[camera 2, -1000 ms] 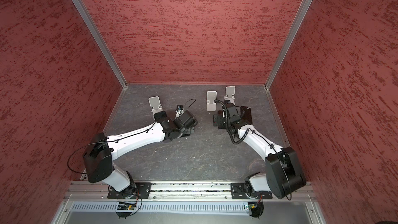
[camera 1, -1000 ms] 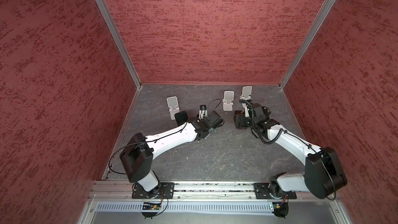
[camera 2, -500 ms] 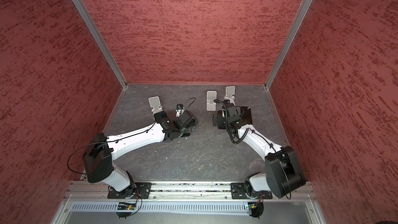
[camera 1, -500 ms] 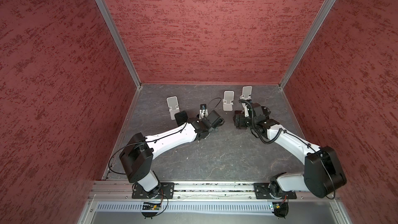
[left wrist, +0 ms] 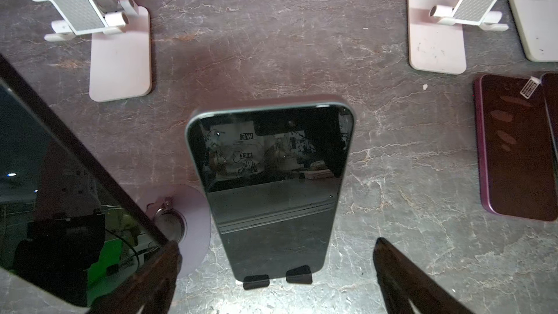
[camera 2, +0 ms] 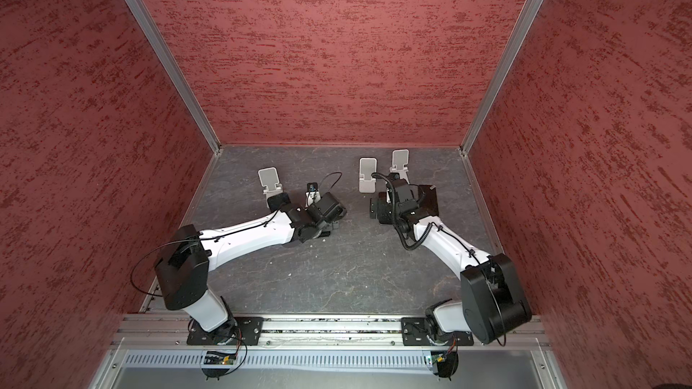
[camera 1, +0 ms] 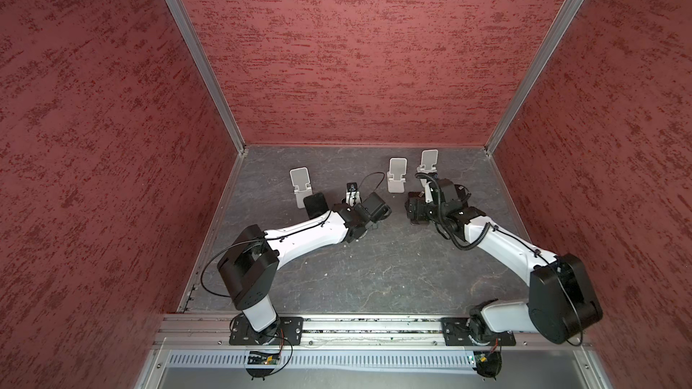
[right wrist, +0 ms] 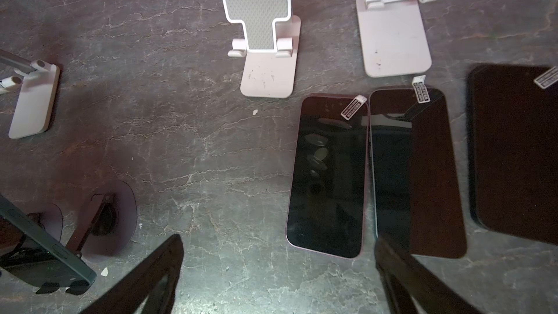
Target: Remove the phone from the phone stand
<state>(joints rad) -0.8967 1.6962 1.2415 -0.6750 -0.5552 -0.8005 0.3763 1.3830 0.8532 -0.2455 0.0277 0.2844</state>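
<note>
Left jaws wide apart, flanking the lower end of a dark phone (left wrist: pixel 271 188) without touching it; the phone leans back in the black lips of its phone stand (left wrist: pixel 256 281). Right jaws equally wide, empty, above the worktop (right wrist: pixel 181 146) near three phones (right wrist: pixel 327 176) lying flat on it

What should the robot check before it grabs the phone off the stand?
1. Left gripper open: ok.
2. Phone lined up between its fingers: ok.
3. Phone resting in the stand lips: ok.
4. Space from the second standing phone: cannot tell; one finger looks very close to it.
5. Right gripper open, empty, over bare table: ok.
</note>
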